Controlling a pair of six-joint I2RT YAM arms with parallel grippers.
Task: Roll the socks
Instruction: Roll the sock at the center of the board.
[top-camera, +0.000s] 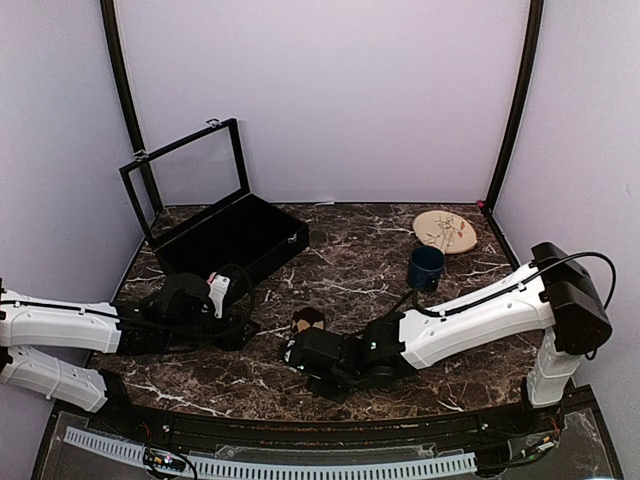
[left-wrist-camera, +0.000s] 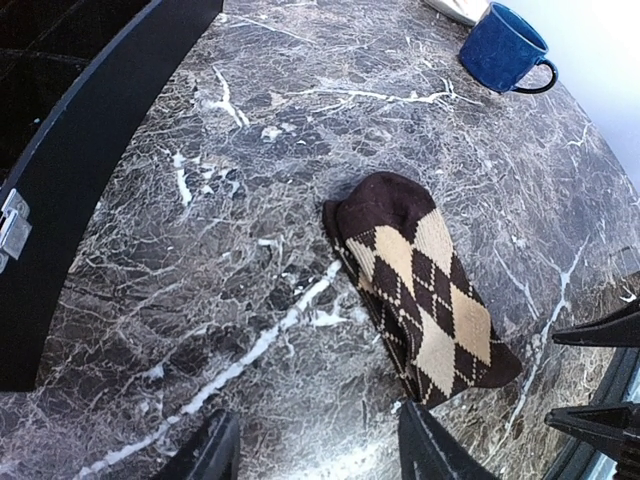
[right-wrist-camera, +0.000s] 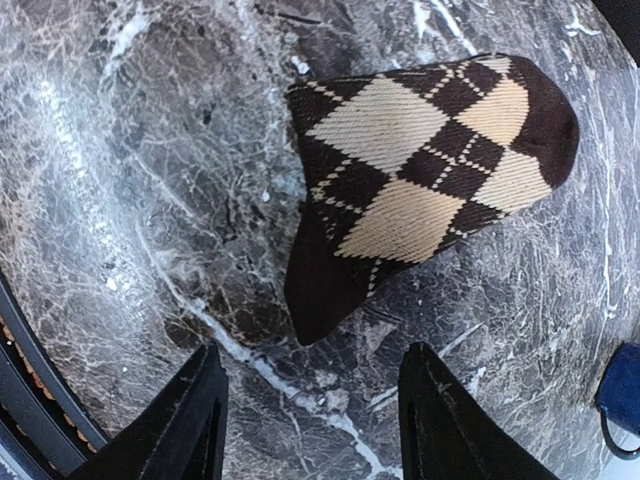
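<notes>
I have both arms low over the marble table (top-camera: 360, 265). The argyle sock (left-wrist-camera: 420, 290) lies between them, near the middle of the table toward the near edge, and nothing is touching it. It sits as a short, thick bundle. One end is rounded and dark, and a loose dark flap sticks out at the other. I cannot see the pink sock in any view, so I cannot tell whether it is wrapped inside.

The left gripper (left-wrist-camera: 320, 450) has its fingers standing wide with only bare marble between them, and the sock is just beyond the tips. The right gripper (right-wrist-camera: 320, 420) is spread the same way and holds nothing, with the flap end of the sock just ahead of it.

My read is that the roll is loose and needs tidying or finishing. To do that well, I would pin the rounded end with one gripper so the bundle cannot slide on the smooth stone. With the other I would take the flap end low, close to the table, catching all the layers and not just the top one. I would then turn it over slowly, keeping the fabric taut. The blue mug (top-camera: 425, 267), the tan plate (top-camera: 445, 231) and the black case (top-camera: 235, 235) are all well apart from the sock, so I have room to work.
</notes>
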